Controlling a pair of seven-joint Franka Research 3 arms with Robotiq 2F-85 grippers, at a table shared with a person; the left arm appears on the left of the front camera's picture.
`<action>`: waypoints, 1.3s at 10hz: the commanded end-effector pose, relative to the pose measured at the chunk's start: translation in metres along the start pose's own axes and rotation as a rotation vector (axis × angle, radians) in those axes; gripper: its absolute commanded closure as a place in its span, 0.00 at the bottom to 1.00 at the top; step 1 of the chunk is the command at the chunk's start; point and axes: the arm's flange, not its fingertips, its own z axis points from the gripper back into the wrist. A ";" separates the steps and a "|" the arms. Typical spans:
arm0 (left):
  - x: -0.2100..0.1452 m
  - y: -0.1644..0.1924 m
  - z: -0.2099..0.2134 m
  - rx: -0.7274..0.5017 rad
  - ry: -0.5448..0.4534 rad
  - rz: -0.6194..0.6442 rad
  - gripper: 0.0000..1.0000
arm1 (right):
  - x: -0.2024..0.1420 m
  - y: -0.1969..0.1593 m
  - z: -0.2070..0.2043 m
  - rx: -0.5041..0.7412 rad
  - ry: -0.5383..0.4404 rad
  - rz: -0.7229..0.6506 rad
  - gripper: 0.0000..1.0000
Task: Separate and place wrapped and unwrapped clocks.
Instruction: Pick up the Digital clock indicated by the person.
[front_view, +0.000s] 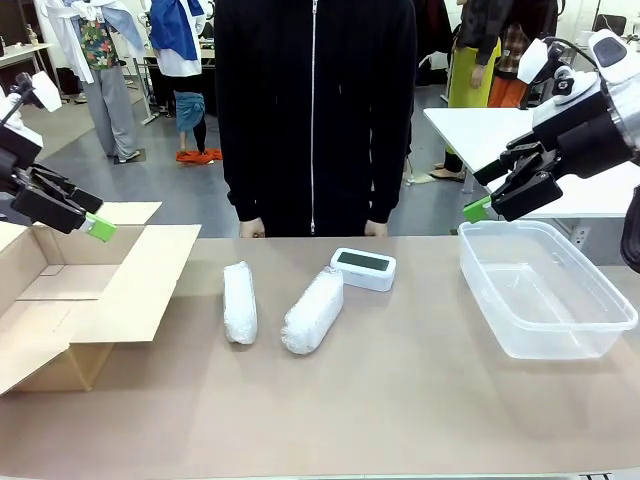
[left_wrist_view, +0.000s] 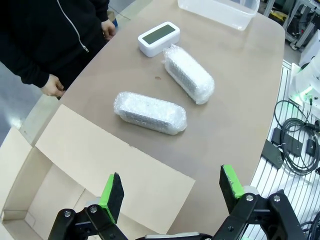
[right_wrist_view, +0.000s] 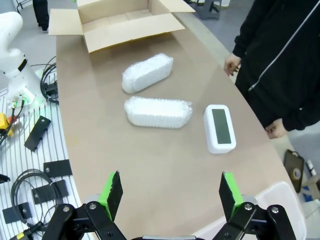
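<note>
1. On the table (front_view: 400, 400), near its middle, lie 2 wrapped clocks: the left bundle (front_view: 240, 302) and the right bundle (front_view: 313, 310), near each other but apart.
2. Just beyond the right bundle's far end lies the clock (front_view: 363, 268), screen up, not touching it.
3. Over the open box (front_view: 140, 280) at the table's left hovers the left gripper (front_view: 88, 212), jaws spread wide, holding nothing.
4. Above the tub (front_view: 480, 262) at the table's right hangs the right gripper (front_view: 485, 190), jaws spread wide, holding nothing.
5. At the far edge a person's hands (front_view: 252, 229) hang loose, holding nothing.
</note>
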 end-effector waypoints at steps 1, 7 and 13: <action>-0.040 -0.019 -0.013 -0.007 -0.029 -0.032 0.00 | -0.032 0.029 -0.013 0.013 -0.022 0.016 0.00; -0.001 0.002 0.001 0.005 -0.001 -0.021 0.00 | 0.000 0.000 0.000 -0.003 0.001 0.004 0.00; -0.001 0.002 0.001 0.005 -0.001 -0.021 0.00 | 0.000 0.000 0.000 -0.003 0.001 0.004 0.00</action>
